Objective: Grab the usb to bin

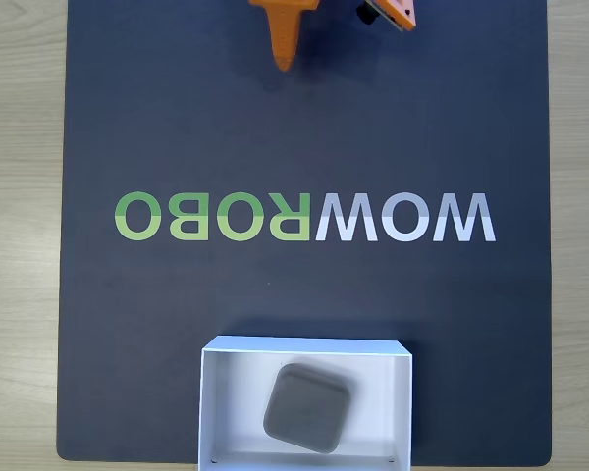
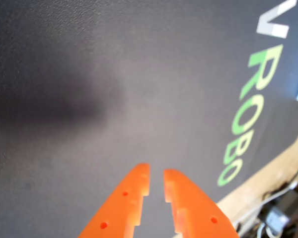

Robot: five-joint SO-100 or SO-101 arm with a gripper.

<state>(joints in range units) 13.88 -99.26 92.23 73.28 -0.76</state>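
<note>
now the usb is seen lying flat inside the bin, turned a bit so its corners point at the white walls. the bin sits at the bottom edge of the dark mat in the fixed view, below the big mirrored letters.

the gripper is seen far from the bin, at the top of the mat in the fixed view. in the wrist view its two orange fingers are nearly together, with only a thin gap between them, and nothing is held in them. only bare mat is seen under them.

the job looks done from how things lie (the block is already in the box).

the usb looks small, flat and light. its grey skin looks dull, not shiny, so it may not slip much. it looks stiff, though that cannot be told for sure. if it had to be picked up again, it would best be pinched across two straight sides, not at the round corners. the thin bin walls could be bumped, so the fingers should be kept off them.
</note>
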